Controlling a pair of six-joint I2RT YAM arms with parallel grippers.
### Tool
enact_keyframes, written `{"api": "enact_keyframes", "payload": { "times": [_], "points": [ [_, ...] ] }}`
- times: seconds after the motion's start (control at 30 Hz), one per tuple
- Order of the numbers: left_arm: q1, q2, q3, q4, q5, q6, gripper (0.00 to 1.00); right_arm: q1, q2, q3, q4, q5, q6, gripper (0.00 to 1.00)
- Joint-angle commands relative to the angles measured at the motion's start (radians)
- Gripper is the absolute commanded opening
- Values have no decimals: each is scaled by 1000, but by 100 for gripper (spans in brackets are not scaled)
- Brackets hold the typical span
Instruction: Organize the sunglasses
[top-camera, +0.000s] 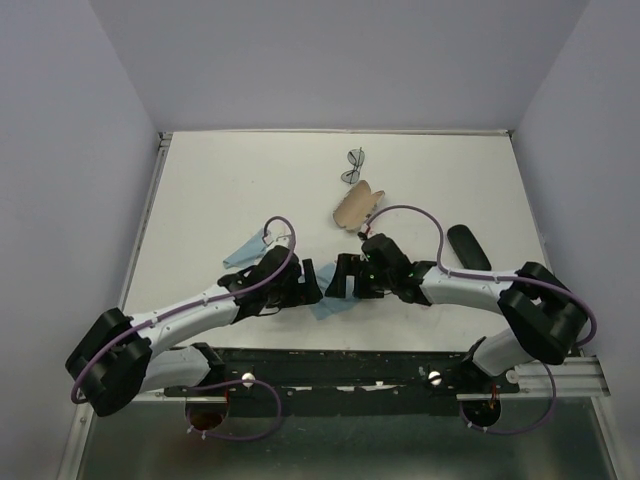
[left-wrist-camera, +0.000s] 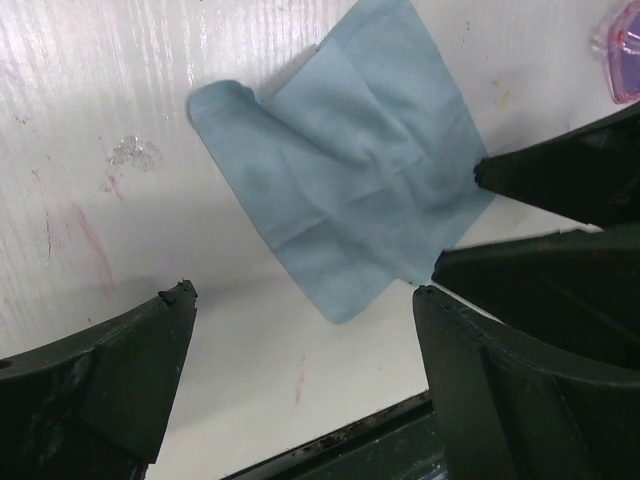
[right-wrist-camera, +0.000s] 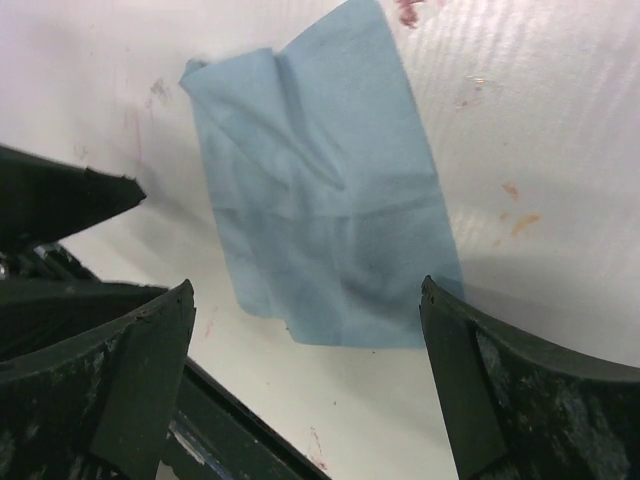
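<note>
Though beyond right tool (top-camera: 344, 278), sunglasses (top-camera: 355, 167)

You are looking down on a blue cloth (right-wrist-camera: 320, 220) lying flat on the white counter (right-wrist-camera: 540, 150). It fills the middle of the frame, from the top edge down to just below centre. Its upper left corner is folded over into a small bunched ridge, and soft creases run across it.

Your right gripper (right-wrist-camera: 305, 288) stands wide apart. One of its dark fingers (right-wrist-camera: 130, 380) sits at the lower left and the other at the lower right, where its tip just overlaps the cloth's lower right corner.

A dark pointed piece (right-wrist-camera: 50, 195) juts in from the left edge, above the left finger. A dark bar (right-wrist-camera: 230, 420) slants across the bottom left. You can see a reddish smudge (right-wrist-camera: 408, 12) at the top and orange specks (right-wrist-camera: 520, 220) on the right.
</note>
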Motion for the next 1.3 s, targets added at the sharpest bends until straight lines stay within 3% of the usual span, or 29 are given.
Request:
{"api": "enact_keyframes", "payload": {
  "times": [0.0,0.1,0.33,0.63,0.7,0.93,1.27],
  "points": [
    [-4,-75,-49,26,81,13,99,6,-31,-29,-89,166,69,100],
    [-25,-104,-63,30,92,34,99,5,-86,-58,-144,241,95,100],
    [-131,-104,-29,33,61,73,97,6,-194,-125,-168,198,107,100],
    [-286,29,77,3,-40,181,75,6,-347,-78,-342,381,144,100],
    [-298,78,106,4,-28,188,64,5,-358,-84,-368,405,158,100],
    [-323,247,193,-34,-38,208,41,5,-350,-93,-395,407,169,100],
    [-326,301,218,-135,-167,143,40,3,-301,-92,-385,378,130,100]
  ]
}}
